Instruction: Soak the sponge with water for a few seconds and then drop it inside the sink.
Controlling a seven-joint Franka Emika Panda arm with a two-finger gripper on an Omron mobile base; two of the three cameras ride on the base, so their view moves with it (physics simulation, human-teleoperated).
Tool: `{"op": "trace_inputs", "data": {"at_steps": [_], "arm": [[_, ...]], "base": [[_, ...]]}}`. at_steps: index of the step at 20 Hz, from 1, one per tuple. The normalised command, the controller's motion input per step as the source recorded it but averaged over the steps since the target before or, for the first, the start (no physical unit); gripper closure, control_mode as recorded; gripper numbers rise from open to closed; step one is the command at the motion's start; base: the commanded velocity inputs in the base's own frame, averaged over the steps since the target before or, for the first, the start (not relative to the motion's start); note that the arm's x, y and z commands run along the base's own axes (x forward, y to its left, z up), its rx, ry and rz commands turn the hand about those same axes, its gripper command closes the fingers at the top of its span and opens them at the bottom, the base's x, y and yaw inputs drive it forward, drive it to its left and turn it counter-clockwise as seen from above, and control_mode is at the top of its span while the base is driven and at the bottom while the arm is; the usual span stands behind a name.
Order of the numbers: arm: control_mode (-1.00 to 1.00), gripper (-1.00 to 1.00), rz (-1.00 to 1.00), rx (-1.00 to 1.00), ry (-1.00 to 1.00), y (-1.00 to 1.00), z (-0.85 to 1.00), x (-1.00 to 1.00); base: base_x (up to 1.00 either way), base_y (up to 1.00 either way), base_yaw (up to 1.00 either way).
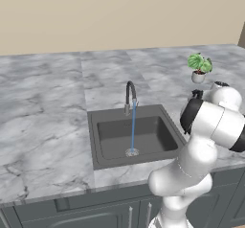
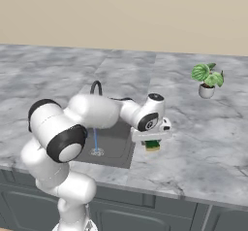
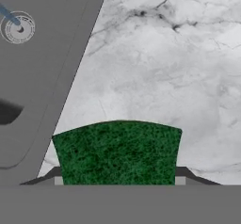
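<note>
My gripper [image 2: 152, 144] is shut on the sponge [image 2: 153, 146], a small block with a dark green top and a yellow layer. It hangs over the marble counter just right of the sink [image 2: 116, 150]. In the hand view the green sponge [image 3: 116, 152] sits between my fingertips [image 3: 59, 180], with the sink's edge [image 3: 70, 77] to its left. The sink [image 1: 153, 136] is a dark grey basin. Water [image 1: 133, 126] runs in a thin blue stream from the curved faucet [image 1: 129, 95] onto the drain [image 1: 132, 152]. The water [image 3: 9, 16] and drain [image 3: 19, 28] also appear in the hand view.
A small potted plant [image 1: 199, 67] stands on the counter behind and to the right of the sink, also seen as the plant [image 2: 207, 79]. Grey marble counter [image 3: 164, 53] surrounds the basin. Dark cabinet fronts [image 1: 95, 212] run below the counter's front edge.
</note>
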Motion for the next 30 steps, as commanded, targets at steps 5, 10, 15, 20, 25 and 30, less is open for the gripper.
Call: {"op": "trace_inputs", "data": {"at_steps": [5, 10, 15, 20, 25, 30], "arm": [[-1.0, 1.0, -0.07, 0.0, 0.0, 0.12, 0.37, -0.22], [-1.0, 1.0, -0.1, 0.0, 0.0, 0.23, 0.19, -0.3], [-1.0, 1.0, -0.14, 0.0, 0.0, 0.43, 0.18, -0.29], [-1.0, 1.0, -0.16, 0.0, -0.01, 0.49, 0.16, -0.25], [-1.0, 1.0, -0.17, -0.03, 0.0, 0.59, 0.02, -0.13], [-1.0, 1.0, -0.18, -0.02, 0.0, 0.54, 0.0, -0.25]], "base": [[0.0, 0.0, 0.0], [0.0, 0.0, 0.0], [0.0, 0.0, 0.0], [0.0, 0.0, 0.0], [0.0, 0.0, 0.0], [0.0, 0.0, 0.0]]}}
